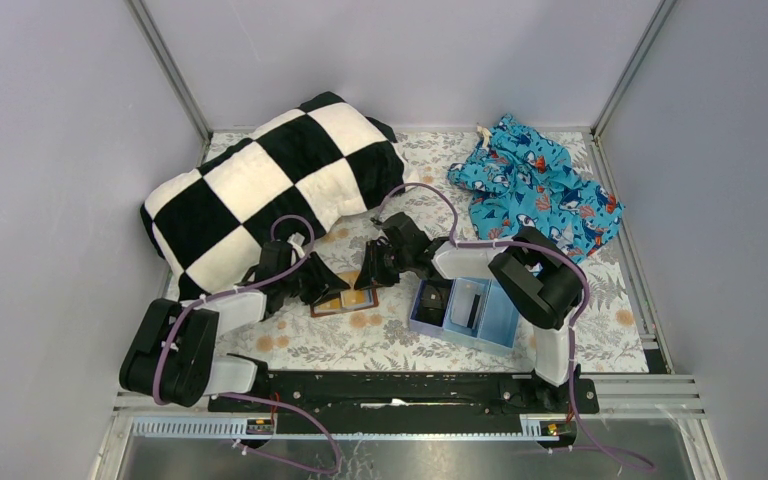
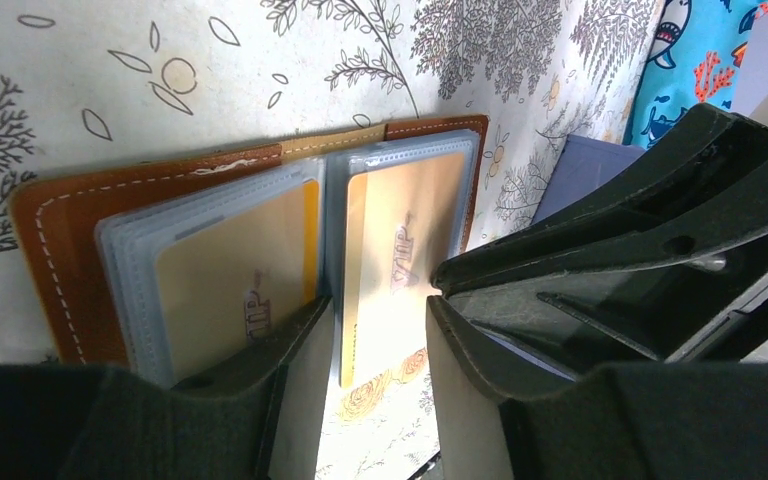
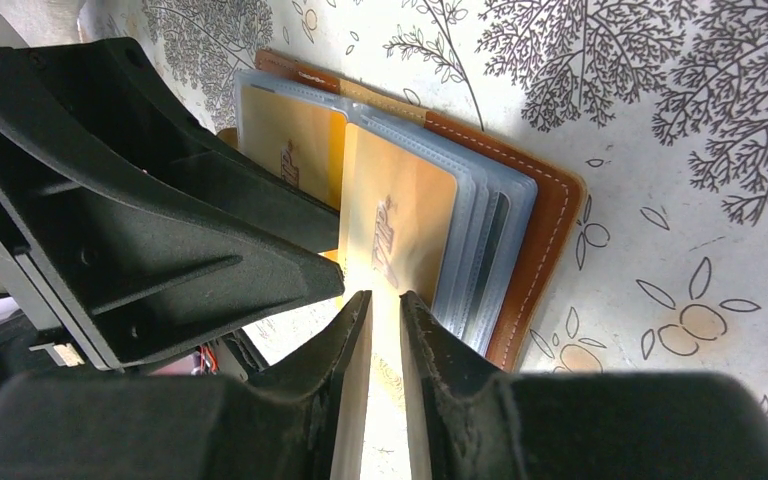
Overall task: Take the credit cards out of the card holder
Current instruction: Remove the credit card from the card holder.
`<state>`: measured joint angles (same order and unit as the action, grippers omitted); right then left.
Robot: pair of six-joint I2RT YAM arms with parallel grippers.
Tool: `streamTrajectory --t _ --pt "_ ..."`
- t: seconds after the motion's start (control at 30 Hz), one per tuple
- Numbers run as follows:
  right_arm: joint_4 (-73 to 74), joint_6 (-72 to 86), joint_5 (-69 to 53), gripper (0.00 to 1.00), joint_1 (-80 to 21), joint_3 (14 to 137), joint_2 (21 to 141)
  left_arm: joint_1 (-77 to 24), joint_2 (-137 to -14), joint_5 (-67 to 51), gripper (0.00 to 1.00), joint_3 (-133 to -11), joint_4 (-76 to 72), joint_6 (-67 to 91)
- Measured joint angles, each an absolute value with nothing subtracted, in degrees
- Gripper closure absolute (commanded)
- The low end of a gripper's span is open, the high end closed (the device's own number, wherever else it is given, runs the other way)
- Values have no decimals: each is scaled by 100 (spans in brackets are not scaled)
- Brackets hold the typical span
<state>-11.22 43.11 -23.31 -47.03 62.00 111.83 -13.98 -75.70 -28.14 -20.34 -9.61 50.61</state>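
Card holder open flat, spine pointing away; orange-gold card pokes nearward inside my left pincer, can't tell if clamped; right pincer slightly parted.

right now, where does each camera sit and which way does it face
Top external: above and behind, looking down on the table; left arm and right arm show.
Left wrist: on the left arm, facing the card holder; left gripper shows.
Right wrist: facing the card holder from its other side; right gripper shows.
Both wrist views share the gold credit cards.
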Motion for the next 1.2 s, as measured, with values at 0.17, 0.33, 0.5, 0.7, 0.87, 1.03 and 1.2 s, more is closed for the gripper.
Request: streamTrajectory --t 0.17,0.33,0.5,0.7,0.87,1.03,1.2 --pt "-1297 4383 -2353 76 -4665 6106 11181 -1402 -7334 -2635 61 -1898 -961 5087" --pt "-1391 4403 -2364 76 -4637 6049 11170 -1402 -7199 -2458 66 -1833 -906 5083" --pt "-1406 4405 -2366 76 -4633 6042 11170 -1402 -7242 -2438 68 -1826 -928 5085" --pt "-1448 4401 -2318 76 -4630 5983 11126 -1402 -7363 -2449 68 -1826 -1057 5089" --pt "-1439 4390 -2296 76 -4589 5942 11083 -1402 -7474 -2495 68 -1826 -1184 5092" --pt "-1426 4383 -2281 76 -4552 5931 11078 -1400 -7570 -2539 68 -1826 -1319 5109" --pt "-1426 4379 -2309 76 -4536 5931 11080 -1391 -7625 -2574 68 -1826 -1393 5131"
